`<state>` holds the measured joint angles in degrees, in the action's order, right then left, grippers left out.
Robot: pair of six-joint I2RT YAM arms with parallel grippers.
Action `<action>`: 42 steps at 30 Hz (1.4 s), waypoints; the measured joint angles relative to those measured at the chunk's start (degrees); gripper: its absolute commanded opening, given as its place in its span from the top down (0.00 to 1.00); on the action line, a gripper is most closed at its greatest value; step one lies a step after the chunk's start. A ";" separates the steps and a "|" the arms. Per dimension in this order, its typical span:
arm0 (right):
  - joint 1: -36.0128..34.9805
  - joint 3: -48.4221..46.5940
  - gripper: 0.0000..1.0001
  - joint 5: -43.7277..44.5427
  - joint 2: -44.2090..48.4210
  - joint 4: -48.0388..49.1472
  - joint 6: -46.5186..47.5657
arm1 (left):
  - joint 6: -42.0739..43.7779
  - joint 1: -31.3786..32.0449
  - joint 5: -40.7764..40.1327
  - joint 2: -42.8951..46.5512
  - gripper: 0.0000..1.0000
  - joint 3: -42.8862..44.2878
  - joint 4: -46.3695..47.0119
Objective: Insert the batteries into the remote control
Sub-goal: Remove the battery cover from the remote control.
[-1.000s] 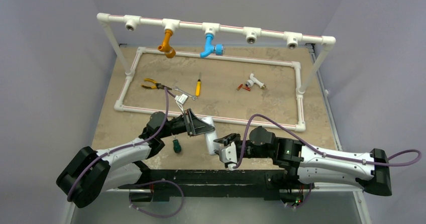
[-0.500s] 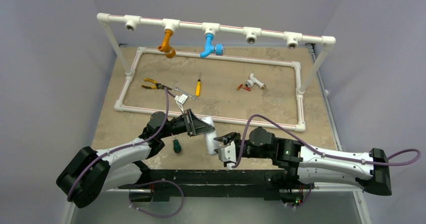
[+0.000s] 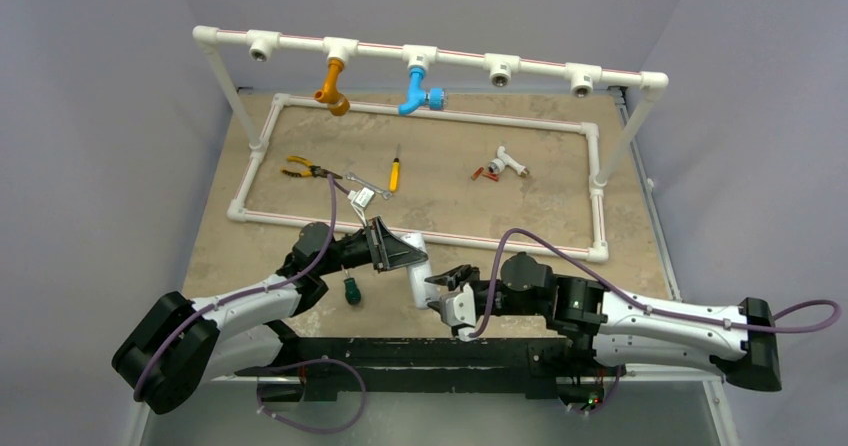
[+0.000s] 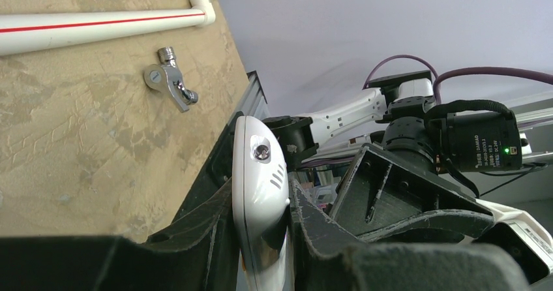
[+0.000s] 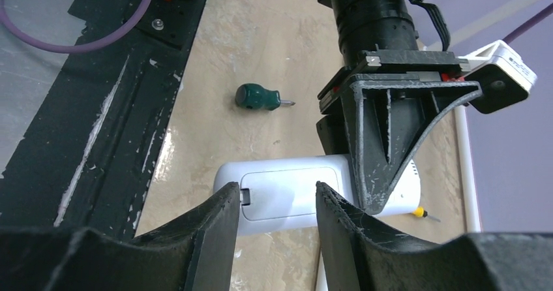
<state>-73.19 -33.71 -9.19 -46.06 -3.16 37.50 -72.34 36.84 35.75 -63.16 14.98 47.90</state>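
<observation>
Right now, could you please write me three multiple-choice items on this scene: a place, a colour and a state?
1. Where do the batteries lie?
A. inside the pipe frame, beside the T-fitting
B. outside the frame, by the arm bases
C. on the top rail

2. What colour is the handle of the stubby screwdriver?
A. yellow
B. green
C. blue

3. What state is the left gripper in?
A. open, empty
B. shut on the remote control
C. shut on pliers

Answers:
1 A, the top view shows them there.
2 B, the right wrist view shows green.
3 B, it clamps the remote's sides.
</observation>
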 measured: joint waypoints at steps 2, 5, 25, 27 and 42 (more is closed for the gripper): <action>0.00 0.00 0.55 -0.48 -0.48 -0.02 0.00 | 0.00 0.00 0.00 0.00 1.00 0.00 0.00; 0.00 0.00 0.55 -0.79 -1.20 -0.07 0.02 | 0.00 0.00 0.02 0.00 1.00 0.00 0.02; -0.02 0.44 0.57 -0.31 -2.62 0.26 0.72 | 0.00 0.00 0.02 0.00 1.00 0.00 0.02; -0.02 0.44 0.57 -0.33 -2.86 0.39 0.72 | 0.02 0.00 0.00 0.00 1.00 0.00 0.02; -0.04 0.44 0.59 1.16 -3.02 1.07 1.60 | 0.17 0.00 -0.13 0.00 1.00 0.00 0.00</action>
<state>-73.23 -33.28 -8.03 -49.08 -2.09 39.09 -72.16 36.84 35.62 -63.16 14.98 47.90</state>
